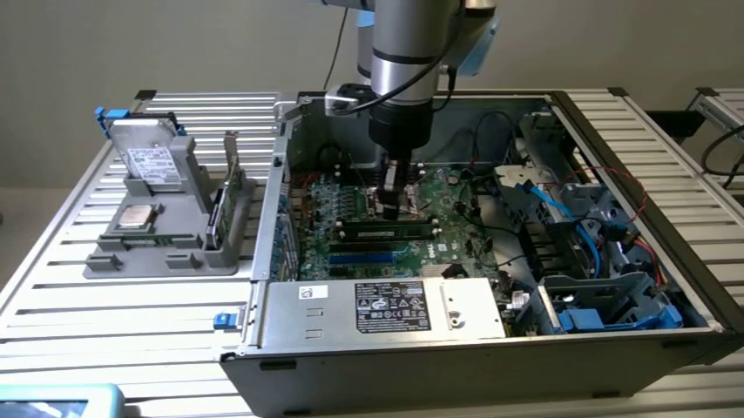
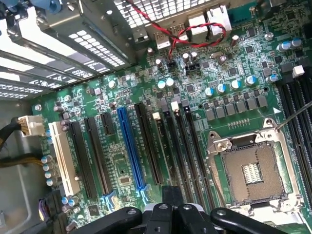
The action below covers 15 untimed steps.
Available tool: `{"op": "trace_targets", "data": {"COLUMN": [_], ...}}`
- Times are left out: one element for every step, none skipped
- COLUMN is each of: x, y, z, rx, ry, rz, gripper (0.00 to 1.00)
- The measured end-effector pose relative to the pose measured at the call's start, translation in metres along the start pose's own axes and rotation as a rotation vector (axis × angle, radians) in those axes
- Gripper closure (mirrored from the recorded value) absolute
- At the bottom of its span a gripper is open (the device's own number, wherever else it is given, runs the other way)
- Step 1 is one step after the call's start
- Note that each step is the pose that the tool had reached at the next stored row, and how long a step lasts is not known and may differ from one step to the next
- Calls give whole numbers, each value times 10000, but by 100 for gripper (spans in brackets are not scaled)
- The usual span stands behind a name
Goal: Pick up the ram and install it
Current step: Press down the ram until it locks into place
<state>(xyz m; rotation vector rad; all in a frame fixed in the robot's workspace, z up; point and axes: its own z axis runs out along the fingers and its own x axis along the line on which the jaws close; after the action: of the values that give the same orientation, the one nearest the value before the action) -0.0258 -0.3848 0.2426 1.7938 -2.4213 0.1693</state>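
Exterior view: the arm is reaching straight down into the open computer case, its gripper hanging over the motherboard with jaws closed. The ram is lying seated in a slot just below the fingertips.

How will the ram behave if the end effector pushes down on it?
The ram is a thin bare board: probably stiff and light, but fragile under uneven force. Standing edge-on on the motherboard, it may tilt if pressed off-centre.
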Motion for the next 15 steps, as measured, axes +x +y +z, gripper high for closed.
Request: {"op": "trace_targets", "data": {"x": [0,0,0,0,0,0,0,0,0,0,0,0,0,0,0], "y": [0,0,0,0,0,0,0,0,0,0,0,0,0,0,0], "z": [0,0,0,0,-1,0,0,0,0,0,0,0,0,0,0], "rx": [-23,-45,-66,-92,-116,-141,-166,-191,-216,-240,-266,-291,-318,-342,-366], "ry": [1,4,6,9,13,15,17,19,22,24,27,29,32,35,37], "rz": [137,270,400,551,694,843,990,1139,1288,1438,1587,1737,1895,2043,2189], "gripper": [89,89,89,89,89,89,89,89,89,89,89,89,89,89,89]}}
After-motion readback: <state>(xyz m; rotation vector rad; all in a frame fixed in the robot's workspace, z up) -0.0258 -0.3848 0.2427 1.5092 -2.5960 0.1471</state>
